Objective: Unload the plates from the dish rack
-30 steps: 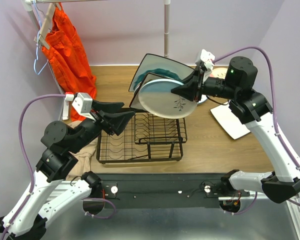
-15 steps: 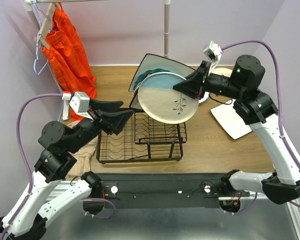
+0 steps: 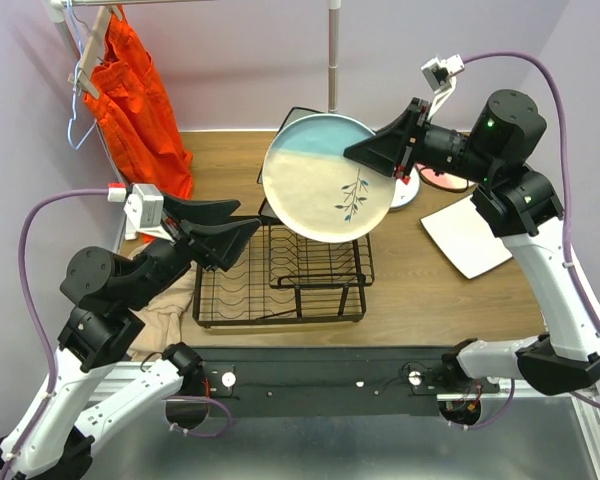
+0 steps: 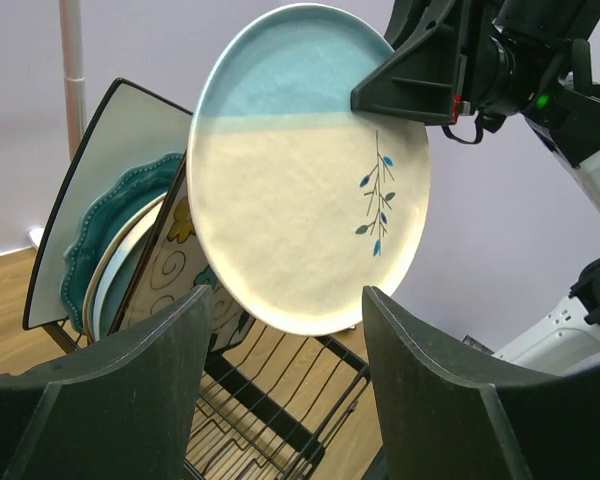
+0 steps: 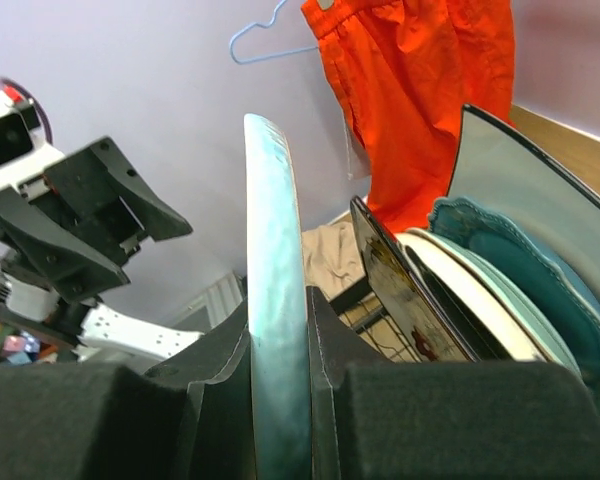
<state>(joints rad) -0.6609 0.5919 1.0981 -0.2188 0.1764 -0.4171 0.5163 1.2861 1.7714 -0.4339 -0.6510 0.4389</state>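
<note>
Cream-and-pale-blue round ceramic plate with a leaf sprig (image 3: 325,180) hung pinched by its rim in the right gripper (image 3: 375,152), looking clear above the black wire dish rack (image 3: 280,295). I judged the lift-out done and the carry-off next: swing it back behind those jaws toward the flat white square plate (image 3: 470,235) and lay it down. Its lower edge sat near the upright flower-patterned square plate beneath the jaws. My left gripper (image 3: 248,220) stood spread and empty, facing the plate's front, so open room lay only behind the right jaws
</note>
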